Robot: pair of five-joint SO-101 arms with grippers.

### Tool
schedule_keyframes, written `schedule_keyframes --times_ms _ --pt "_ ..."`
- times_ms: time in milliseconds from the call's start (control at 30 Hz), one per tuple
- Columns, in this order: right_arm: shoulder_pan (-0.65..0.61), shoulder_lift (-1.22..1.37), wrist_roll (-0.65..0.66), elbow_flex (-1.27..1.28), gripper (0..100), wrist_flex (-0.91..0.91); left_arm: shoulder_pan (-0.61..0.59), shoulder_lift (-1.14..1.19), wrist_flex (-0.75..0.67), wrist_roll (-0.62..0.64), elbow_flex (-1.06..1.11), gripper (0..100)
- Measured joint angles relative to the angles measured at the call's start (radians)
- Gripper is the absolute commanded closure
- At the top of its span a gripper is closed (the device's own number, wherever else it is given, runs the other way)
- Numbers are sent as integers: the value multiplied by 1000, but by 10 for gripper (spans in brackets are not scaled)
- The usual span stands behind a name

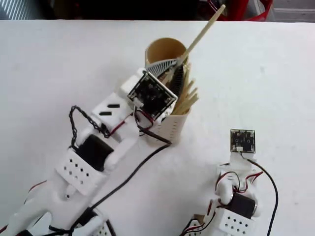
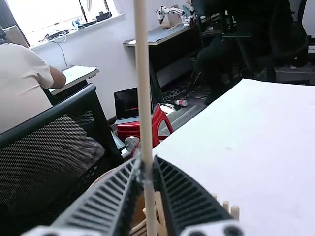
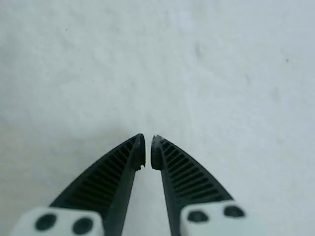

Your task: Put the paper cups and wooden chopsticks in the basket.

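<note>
Held chopstick: a pale wooden stick clamped near its lower end, slanting up and away toward 1 o'clock from the claw, its far tip past the table's back edge; in the left wrist view it runs straight up between the ribbed fingers
Left gripper: closed tight on the held chopstick, right over the basket; both dark fingers press the stick from either side
Basket: white, perforated wall, mid-table, partly under the left arm's wrist
Chopstick bundle: several wooden sticks standing in the basket, ends fanned toward 1 o'clock
Paper cup: upright, open mouth up, tan inside, at 12 o'clock of the basket and touching the left gripper; I cannot tell whether it stands inside the basket
Right gripper: narrow, tips almost meeting with a thin slit, nothing between them, above bare table
Right arm: at 4 o'clock of the basket, well apart from it
Table: plain white top
</note>
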Motion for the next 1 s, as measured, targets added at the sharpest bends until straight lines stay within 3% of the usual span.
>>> schedule_keyframes --times_ms 367,433,533,733,867,1000 --pt "0 0 0 0 963 0 -14 3 34 69 0 921" --pt "0 0 0 0 963 0 -41 2 58 69 0 972" --pt "0 0 0 0 963 0 -123 -46 140 69 0 964" --pt "0 0 0 0 963 0 -402 -91 259 69 20 899" --pt "0 0 0 0 963 0 -539 57 279 69 75 873" --pt "0 0 0 0 963 0 -548 298 281 48 78 873"
